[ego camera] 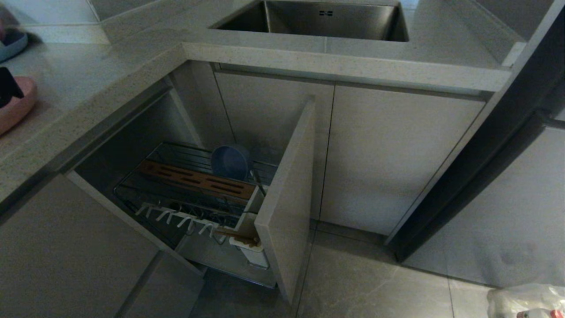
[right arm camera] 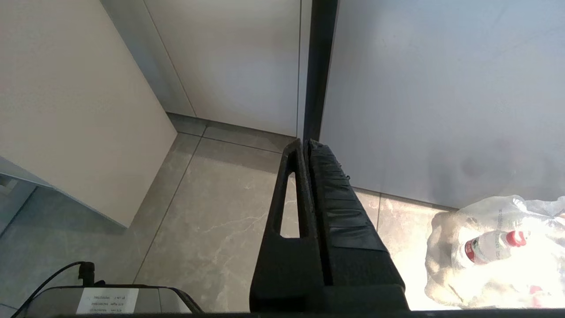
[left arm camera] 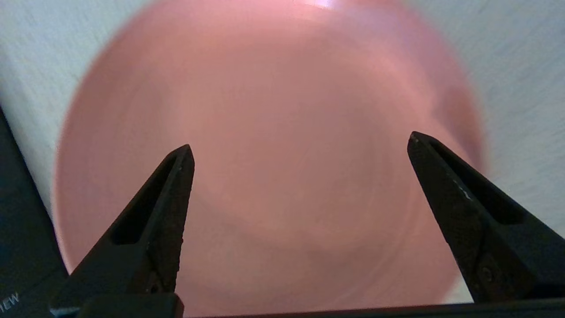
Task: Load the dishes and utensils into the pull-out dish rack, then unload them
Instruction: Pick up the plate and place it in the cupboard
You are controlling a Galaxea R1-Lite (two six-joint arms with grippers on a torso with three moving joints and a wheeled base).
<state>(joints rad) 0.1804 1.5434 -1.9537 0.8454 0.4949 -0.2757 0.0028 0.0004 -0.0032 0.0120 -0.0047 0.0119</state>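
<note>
The pull-out dish rack (ego camera: pixel 145 194) stands drawn out of the lower cabinet, its beige door front (ego camera: pixel 289 198) toward me. A blue-grey bowl (ego camera: pixel 229 162) stands on edge at the back of it, behind the slotted wooden strip (ego camera: pixel 196 179). Tan chopsticks (ego camera: pixel 234 233) rest at the white utensil cup (ego camera: pixel 255 255). The salmon-pink plate (ego camera: pixel 17 106) lies flat on the counter at the far left. My left gripper (left arm camera: pixel 300 145) hangs open just above the plate (left arm camera: pixel 282 132), holding nothing; only a dark part of the gripper (ego camera: pixel 8 86) shows in the head view. My right gripper (right arm camera: pixel 305 142) is shut and empty, parked above the floor.
A steel sink (ego camera: pixel 318 20) is set in the counter at the back. A blue dish (ego camera: pixel 11 44) sits on the counter beyond the pink plate. A plastic bag with bottles (ego camera: pixel 525 302) lies on the floor tiles at the right, beside the tall grey cabinet (ego camera: pixel 507 198).
</note>
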